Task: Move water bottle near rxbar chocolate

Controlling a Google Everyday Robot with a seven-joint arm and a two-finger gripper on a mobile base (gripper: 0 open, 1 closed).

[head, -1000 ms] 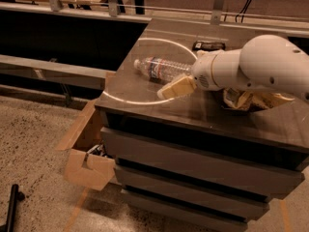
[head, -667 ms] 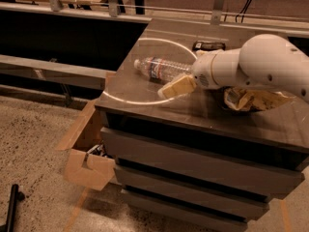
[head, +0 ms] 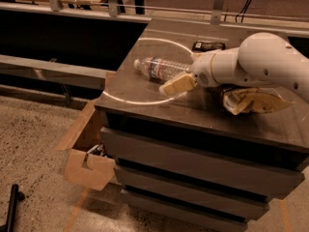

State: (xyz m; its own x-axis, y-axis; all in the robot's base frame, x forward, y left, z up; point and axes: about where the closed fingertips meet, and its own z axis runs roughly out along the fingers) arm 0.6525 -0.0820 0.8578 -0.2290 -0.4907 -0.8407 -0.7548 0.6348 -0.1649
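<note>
In the camera view the water bottle [head: 158,67] lies on its side in the upper middle of the table [head: 126,88], cap pointing left. The tool [head: 177,84] sits just below the bottle's right end; whether it grips anything cannot be told. The rxbar chocolate [head: 208,45] lies above and right of it.

Matt pincer [head: 177,84] beside clear plastic bottle [head: 157,67]; glossy countertop [head: 140,88].

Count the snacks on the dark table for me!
2. The rxbar chocolate lies at the back edge; the snack bag lies on the right, partly behind the arm. The jaws are by the end of the water bottle. The arm may hide more.
</note>
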